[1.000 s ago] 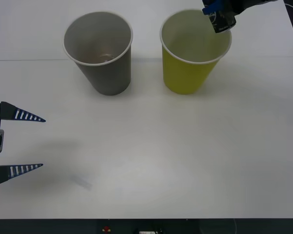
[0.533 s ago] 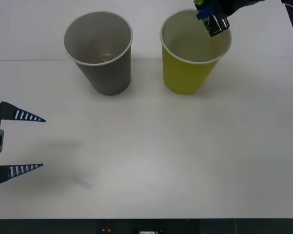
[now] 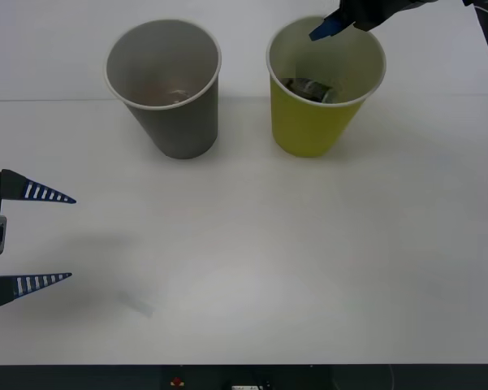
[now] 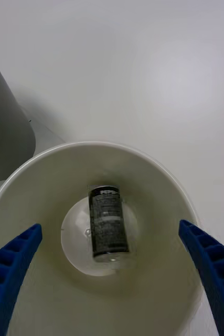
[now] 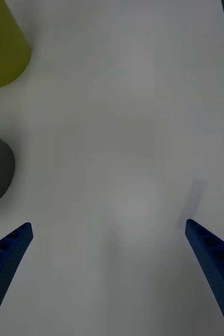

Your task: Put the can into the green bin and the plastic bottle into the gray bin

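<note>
White table (image 3: 308,244); can (image 4: 108,223) beneath open jaws

Legible text: none | can (image 4: 109,223) — lying inside the green bin (image 4: 159,173), dark label bears small pale print, too fine to read | green bin, gray bin (image 3: 179,130) — plain walls, no lettering | table (image 3: 308,260) — unmarked

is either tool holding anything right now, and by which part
Nothing is held. The right tool is open above the green bin, the can lying inside; the left tool is open and empty.
</note>
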Controlling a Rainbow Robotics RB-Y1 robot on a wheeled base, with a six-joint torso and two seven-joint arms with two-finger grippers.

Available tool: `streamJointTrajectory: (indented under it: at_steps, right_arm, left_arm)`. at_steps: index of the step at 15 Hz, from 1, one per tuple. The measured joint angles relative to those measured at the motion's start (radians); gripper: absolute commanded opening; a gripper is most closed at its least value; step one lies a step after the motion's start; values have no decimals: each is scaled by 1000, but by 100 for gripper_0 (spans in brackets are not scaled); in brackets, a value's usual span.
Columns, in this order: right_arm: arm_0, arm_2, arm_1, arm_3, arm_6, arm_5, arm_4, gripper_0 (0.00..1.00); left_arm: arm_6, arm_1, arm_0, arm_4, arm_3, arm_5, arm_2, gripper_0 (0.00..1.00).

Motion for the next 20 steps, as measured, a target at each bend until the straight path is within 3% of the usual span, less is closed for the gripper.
streamJointTrajectory:
  at_steps: [9, 12, 20]
  right_arm:
    - [1, -58, 2, -85, -6, -21, -41, 100]
    - [43, -112, 7, -170, -28, -21, -116, 100]
    - [356, -216, 7, -583, -23, -22, -288, 100]
  left_arm:
    - [0, 0, 0, 0, 0, 0, 0, 100]
    - [0, 0, 0, 0, 0, 0, 0, 100]
    - [0, 0, 0, 0, 0, 0, 0, 100]
